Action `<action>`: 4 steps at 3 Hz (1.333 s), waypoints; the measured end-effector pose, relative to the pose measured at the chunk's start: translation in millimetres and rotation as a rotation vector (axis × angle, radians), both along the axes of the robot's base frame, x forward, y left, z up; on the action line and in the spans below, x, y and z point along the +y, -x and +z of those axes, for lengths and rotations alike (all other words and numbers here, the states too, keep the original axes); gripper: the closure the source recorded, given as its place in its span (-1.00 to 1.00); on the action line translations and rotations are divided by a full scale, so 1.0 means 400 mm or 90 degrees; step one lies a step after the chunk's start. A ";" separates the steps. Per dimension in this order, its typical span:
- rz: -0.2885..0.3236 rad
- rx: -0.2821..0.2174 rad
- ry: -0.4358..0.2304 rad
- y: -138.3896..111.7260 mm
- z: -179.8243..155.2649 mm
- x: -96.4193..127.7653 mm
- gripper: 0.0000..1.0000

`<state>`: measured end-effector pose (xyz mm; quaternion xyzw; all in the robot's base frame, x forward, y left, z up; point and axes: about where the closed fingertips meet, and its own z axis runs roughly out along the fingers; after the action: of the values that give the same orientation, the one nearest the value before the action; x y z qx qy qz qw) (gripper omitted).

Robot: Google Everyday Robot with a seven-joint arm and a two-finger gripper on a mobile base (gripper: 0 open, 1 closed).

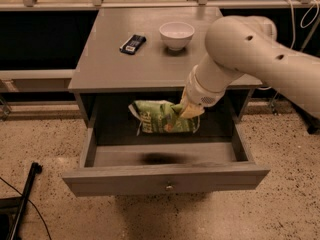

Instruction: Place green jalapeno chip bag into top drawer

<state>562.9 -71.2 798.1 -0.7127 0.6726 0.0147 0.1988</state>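
While the gripper (191, 110), clamped on the green jalapeno chip bag (161, 118), hangs at frame centre above the open top drawer (165, 176), lowering and release are not yet done

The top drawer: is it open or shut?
Open: the top drawer is pulled far out, its floor showing. The gripper holds the green chip bag above it.

My arm (250, 49) reaches in from the right, wrist (204, 90) angled down-left; pincer (189, 110) low mid-frame, clamped on bag (160, 120).
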 end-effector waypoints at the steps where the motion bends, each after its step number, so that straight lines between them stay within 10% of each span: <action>1: -0.026 0.026 0.001 -0.015 -0.098 -0.028 0.71; 4: -0.042 0.017 -0.025 -0.032 -0.144 -0.035 -0.84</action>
<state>575.8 -85.3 740.4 -0.6858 0.6978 0.0306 0.2044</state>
